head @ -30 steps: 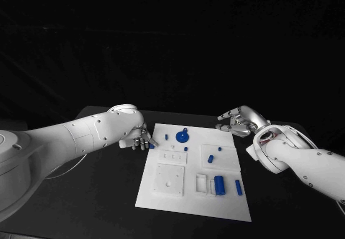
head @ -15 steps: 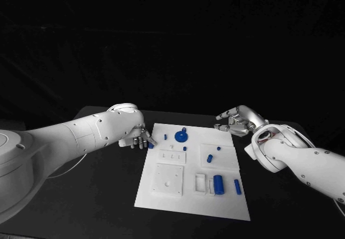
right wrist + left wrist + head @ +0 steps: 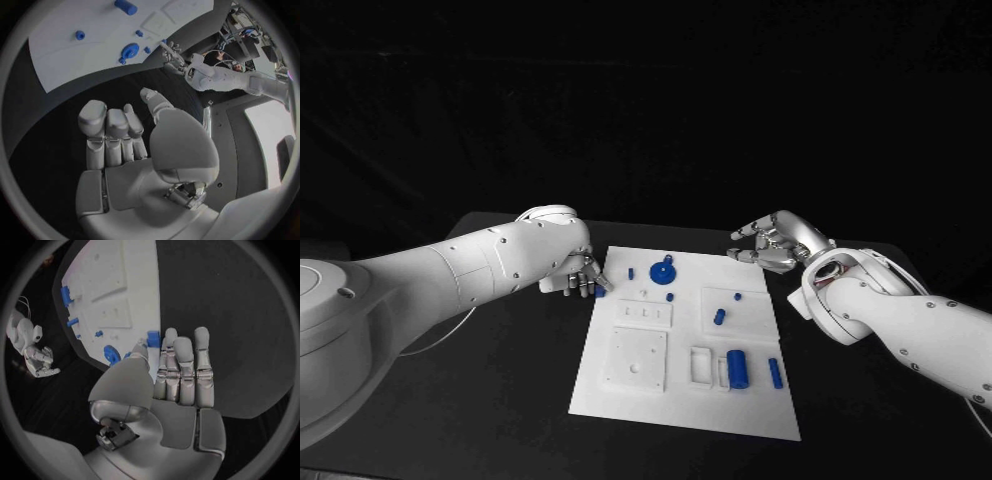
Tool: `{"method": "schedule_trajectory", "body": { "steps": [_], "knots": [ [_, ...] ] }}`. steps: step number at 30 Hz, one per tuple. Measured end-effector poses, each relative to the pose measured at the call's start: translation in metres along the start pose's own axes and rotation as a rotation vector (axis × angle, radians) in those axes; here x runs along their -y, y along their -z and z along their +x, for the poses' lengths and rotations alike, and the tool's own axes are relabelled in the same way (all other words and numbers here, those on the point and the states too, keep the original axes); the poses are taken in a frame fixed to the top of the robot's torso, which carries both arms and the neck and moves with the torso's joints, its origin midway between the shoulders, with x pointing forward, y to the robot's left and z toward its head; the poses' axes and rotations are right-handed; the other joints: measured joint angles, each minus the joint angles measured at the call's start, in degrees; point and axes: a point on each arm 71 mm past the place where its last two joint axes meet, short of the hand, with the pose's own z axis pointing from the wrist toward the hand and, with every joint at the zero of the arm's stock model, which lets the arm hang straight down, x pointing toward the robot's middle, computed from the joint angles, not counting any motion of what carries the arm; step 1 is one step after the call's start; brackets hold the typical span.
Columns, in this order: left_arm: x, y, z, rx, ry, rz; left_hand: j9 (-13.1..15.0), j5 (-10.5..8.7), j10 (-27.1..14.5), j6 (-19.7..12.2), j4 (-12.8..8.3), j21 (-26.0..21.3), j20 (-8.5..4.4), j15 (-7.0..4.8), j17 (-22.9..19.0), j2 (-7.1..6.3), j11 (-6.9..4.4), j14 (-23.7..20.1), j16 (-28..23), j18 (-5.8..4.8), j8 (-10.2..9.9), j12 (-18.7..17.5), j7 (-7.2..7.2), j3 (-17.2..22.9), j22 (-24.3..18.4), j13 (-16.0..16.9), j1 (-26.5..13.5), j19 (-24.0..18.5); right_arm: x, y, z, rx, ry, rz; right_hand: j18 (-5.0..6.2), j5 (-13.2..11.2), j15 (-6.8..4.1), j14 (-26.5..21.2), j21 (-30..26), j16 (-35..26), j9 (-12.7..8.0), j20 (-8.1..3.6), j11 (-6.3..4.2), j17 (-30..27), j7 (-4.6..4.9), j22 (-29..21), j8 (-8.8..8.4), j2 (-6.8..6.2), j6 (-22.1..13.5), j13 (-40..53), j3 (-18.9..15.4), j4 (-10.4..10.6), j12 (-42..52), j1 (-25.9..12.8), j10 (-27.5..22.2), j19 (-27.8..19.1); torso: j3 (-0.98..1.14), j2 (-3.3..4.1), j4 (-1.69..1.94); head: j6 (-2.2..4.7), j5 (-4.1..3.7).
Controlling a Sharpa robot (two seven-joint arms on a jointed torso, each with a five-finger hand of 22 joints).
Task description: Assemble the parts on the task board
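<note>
The white task board [image 3: 625,395] lies in the middle of the black table. Several blue parts are on it: a disc with a knob [image 3: 664,270] at the far end, small pegs [image 3: 720,317] in the middle and a thick cylinder [image 3: 737,369] nearer me. My left hand [image 3: 578,278] hovers at the board's far left edge. In the left wrist view its fingers [image 3: 187,365] lie straight and together, and a small blue part [image 3: 153,336] lies between thumb and first finger. My right hand [image 3: 770,244] holds nothing, off the board's far right corner, fingers loosely apart.
Black table surface [image 3: 488,400] surrounds the board on all sides. A raised square block [image 3: 639,365] and a slotted holder [image 3: 700,370] stand on the board's near half. In the right wrist view the board [image 3: 75,55] lies beyond my right hand [image 3: 125,145].
Both hands stay almost where they were; the right hand has not moved. The small blue part stays at my left fingertips.
</note>
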Motion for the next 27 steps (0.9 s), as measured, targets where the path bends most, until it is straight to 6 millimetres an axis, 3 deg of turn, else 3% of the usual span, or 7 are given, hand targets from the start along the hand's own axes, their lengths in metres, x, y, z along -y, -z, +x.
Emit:
{"method": "schedule_trajectory", "body": {
  "steps": [4, 8, 12, 17, 23, 27],
  "knots": [
    [0.001, 0.0, -0.001, -0.002, 0.008, 0.01, 0.01, 2.82, 0.0, -1.69, -1.33, 0.0, 0.08, 0.09, 0.0, 0.93, 0.0, -0.08, 0.0, 0.0, -0.24, 0.0, 0.5, 0.09, 0.0, -0.32, 1.91, -0.08, 0.0, 0.0, 0.0, -0.001, 0.0, 0.0, 0.0, 0.0, 0.0, 0.0, 0.0, 0.0, 0.0, 0.0, 0.0, 0.0, 0.0, 0.0, 0.0, 0.0, 0.0, 0.0, 0.0, 0.0, 0.0, 0.0, 0.0, 0.0, 0.0, -0.03, 0.05, -0.04, -0.12],
    [0.001, 0.0, -0.001, -0.006, 0.021, 0.02, -0.01, 4.15, -0.01, -2.08, -2.44, 0.22, 0.08, 0.09, 0.0, 1.37, 0.01, -0.09, 0.23, 0.0, -0.51, -0.24, 0.72, 0.73, 0.0, -0.48, 3.76, -0.08, 0.0, 0.0, 0.0, -0.001, 0.0, 0.0, 0.0, 0.0, 0.0, 0.0, 0.0, 0.0, 0.0, 0.0, 0.0, 0.0, 0.0, 0.0, 0.0, 0.0, 0.0, 0.0, 0.0, 0.0, 0.0, 0.0, 0.0, 0.0, -0.04, -0.05, 0.1, -0.05, -0.15],
    [0.001, 0.0, -0.002, -0.008, 0.04, 0.033, -2.62, 5.97, -0.11, -2.07, -3.83, 0.45, 0.04, 0.21, -0.01, 1.98, 0.13, -0.19, 0.25, 0.0, -0.8, -0.51, 0.7, 1.64, 0.0, -0.72, 5.75, -0.11, 0.0, 0.0, 0.001, -0.002, -0.001, -0.001, 0.0, 0.0, 0.0, 0.0, 0.0, 0.0, 0.0, 0.0, 0.0, 0.0, 0.0, 0.0, 0.0, 0.0, 0.0, 0.0, 0.0, 0.0, 0.0, 0.0, 0.0, 0.0, -0.04, -0.07, 0.1, -0.05, -0.08],
    [0.0, 0.0, -0.003, -0.008, 0.07, 0.045, -2.7, 8.25, -0.2, -2.13, -4.65, 0.9, -0.14, 0.24, 0.08, 2.32, 0.23, -0.22, 0.48, 0.01, -0.67, -0.67, 0.45, 1.66, 0.0, -1.03, 6.4, -0.3, -0.001, 0.0, 0.001, -0.002, -0.001, -0.001, 0.0, 0.0, 0.0, 0.0, 0.0, 0.0, 0.0, 0.0, 0.0, 0.0, 0.0, 0.0, 0.0, 0.0, 0.0, 0.0, 0.0, 0.0, 0.0, 0.0, 0.0, 0.0, -0.04, -0.07, 0.09, 0.05, 0.05],
    [-0.005, -0.001, -0.003, -0.004, 0.114, 0.06, -2.57, 13.65, -0.07, -0.92, -5.2, 1.8, -0.14, 0.0, 0.28, 2.31, 0.1, 0.23, 1.21, 0.0, -0.46, -0.67, 0.0, 1.43, 0.04, -1.17, 7.14, -0.3, -0.002, 0.0, 0.001, -0.003, -0.002, -0.003, 0.0, 0.27, 0.0, 0.0, 0.0, 0.0, 0.0, 0.0, 0.0, 0.0, 0.01, 0.0, 0.0, 0.18, -0.01, 0.06, 0.0, 0.0, 0.0, -0.18, 0.0, 0.0, -0.04, -0.07, 0.1, 0.14, 0.15],
    [-0.011, -0.001, -0.002, -0.002, 0.156, 0.074, -2.42, 15.7, 0.61, -0.04, -5.45, 2.93, -0.35, -0.66, 0.47, 2.21, -0.63, 1.06, 1.81, 0.01, -0.25, 1.73, 0.37, 1.21, 0.04, -0.67, 7.24, -0.51, -0.003, 0.0, 0.001, -0.005, -0.003, -0.007, 0.0, 0.28, 0.0, 0.0, 0.0, 0.0, 0.0, 0.0, 0.0, 0.0, 0.01, 0.0, 0.0, 0.25, -0.01, 0.08, 0.0, 0.0, 0.0, -0.25, 0.0, 0.0, -0.04, -0.1, 0.14, 0.21, 0.16]
  ]
}}
